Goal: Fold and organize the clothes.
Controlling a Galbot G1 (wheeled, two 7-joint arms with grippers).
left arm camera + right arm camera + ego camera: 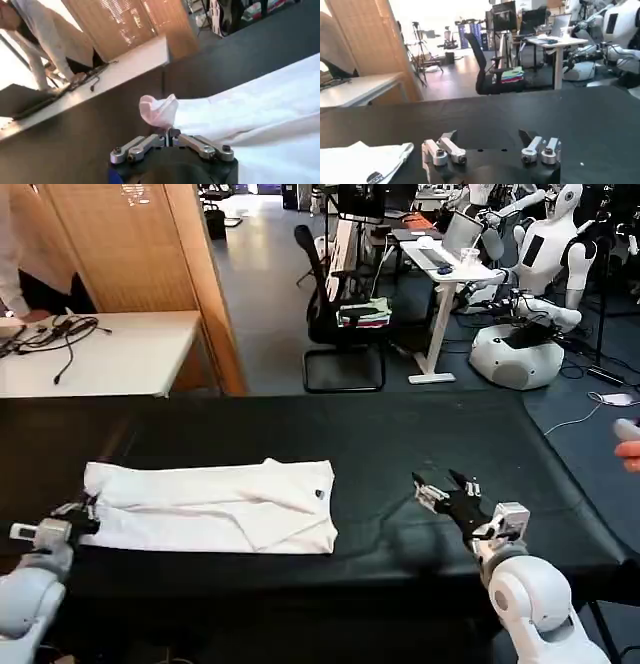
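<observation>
Left gripper (88, 512): at the T-shirt's left end, near the table's front edge; in its wrist view (172, 135) the fingers are drawn together, pinching a small bunched fold of the white cloth.
Right gripper (447, 487): above the black table, well apart from the T-shirt on its right; in its wrist view (490, 137) the fingers are spread wide with nothing between them.
T-shirt (215, 506): white, folded into a long flat band, lying on the table's left half near the front edge; a small dark tag shows near its right end. Its edge also shows in the right wrist view (362, 162).
Table (380, 434): covered in black cloth, wide, bare around the T-shirt.
Behind the table: a white desk (110, 349) with cables on it.
</observation>
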